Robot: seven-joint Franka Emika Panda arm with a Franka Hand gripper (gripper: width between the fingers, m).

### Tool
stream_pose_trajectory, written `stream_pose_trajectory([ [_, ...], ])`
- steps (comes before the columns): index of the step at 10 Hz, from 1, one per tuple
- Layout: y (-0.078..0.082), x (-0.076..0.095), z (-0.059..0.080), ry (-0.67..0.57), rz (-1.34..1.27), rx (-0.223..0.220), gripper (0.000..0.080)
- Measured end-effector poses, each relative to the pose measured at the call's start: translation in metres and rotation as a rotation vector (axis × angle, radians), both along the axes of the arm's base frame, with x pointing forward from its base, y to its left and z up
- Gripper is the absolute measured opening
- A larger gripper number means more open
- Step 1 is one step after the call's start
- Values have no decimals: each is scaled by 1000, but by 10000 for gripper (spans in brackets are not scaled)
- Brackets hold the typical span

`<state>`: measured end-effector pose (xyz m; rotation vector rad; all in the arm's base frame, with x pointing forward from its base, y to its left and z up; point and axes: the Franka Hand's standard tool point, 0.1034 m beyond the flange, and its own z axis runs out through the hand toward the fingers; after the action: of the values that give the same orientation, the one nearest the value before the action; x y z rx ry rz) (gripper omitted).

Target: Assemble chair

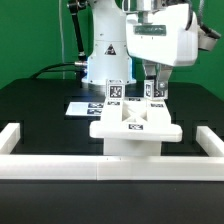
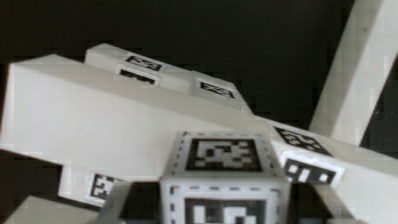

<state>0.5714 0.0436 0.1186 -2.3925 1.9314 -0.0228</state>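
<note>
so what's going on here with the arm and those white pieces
The robot arm is putting together a white chair from tagged parts. Its gripper is down over a small tagged cube at the back of the white assembly, jaws partly closed around it as far as the pictures show. A second cube sits beside it. The assembly sits against the white border rail, with the marker board lying behind.

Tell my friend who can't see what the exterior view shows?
A white robot gripper reaches down over a small tagged cube on a white blocky chair assembly, sitting on a black table. A white border rail runs in front, and a flat marker board lies behind.
</note>
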Motion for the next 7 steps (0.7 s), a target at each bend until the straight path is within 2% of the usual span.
stream_pose_trajectory([
  [1,0,0,0,0,18,-1,434],
  [2,0,0,0,-1,54,-3,434],
  [3,1,0,0,-3,86,-5,566],
  [4,1,0,0,-5,124,-7,626],
  [7,2,0,0,-22,481,-31,647],
])
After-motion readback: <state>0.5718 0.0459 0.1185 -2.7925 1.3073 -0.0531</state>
